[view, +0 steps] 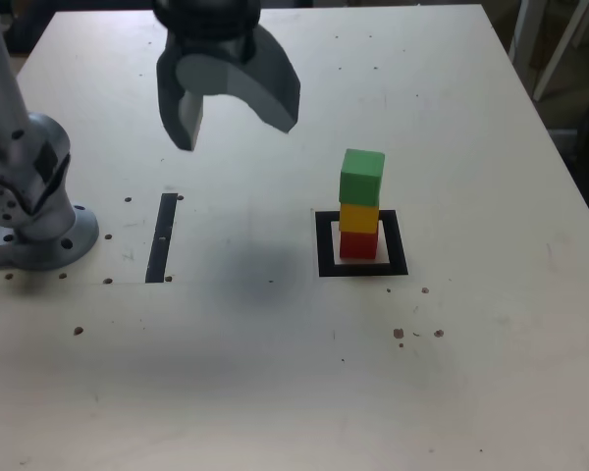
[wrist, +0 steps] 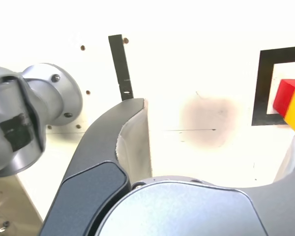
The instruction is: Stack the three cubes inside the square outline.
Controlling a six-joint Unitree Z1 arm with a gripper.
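Exterior view: jaws (view: 238,135) wide open, nothing between them, up toward the counter's (view: 471,373) far left corner, well apart from the stack. Green (view: 361,179) on yellow (view: 359,217) on red (view: 358,245), red inside the square (view: 400,245), nearer the counter's right edge than its left. Green looks slightly off line with yellow; can't tell by how much.

Wrist view: red and yellow partly in frame, beyond one finger; green not visible. Stacking looks done. Best now: leave the stack alone, keep jaws spread, retreat high and slow, avoid any swing toward green.
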